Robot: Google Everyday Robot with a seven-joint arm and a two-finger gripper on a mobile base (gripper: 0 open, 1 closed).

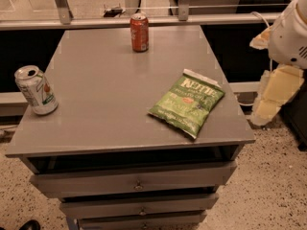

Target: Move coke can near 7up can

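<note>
The coke can (139, 32), red-orange with a silver top, stands upright at the far middle of the grey table (100, 104). The 7up can (36, 90), silver-white with green lettering and a red spot, stands upright at the table's left edge. The two cans are far apart. My gripper (274, 96), cream-coloured below the white arm (292, 32), hangs off the right side of the table, above the tabletop's level. It is well away from both cans and holds nothing that I can see.
A green Kettle chip bag (188, 102) lies flat at the table's right front, between the gripper and the cans. Drawers (138, 186) are below the tabletop. A metal rail (144, 20) runs behind the table. The floor is speckled.
</note>
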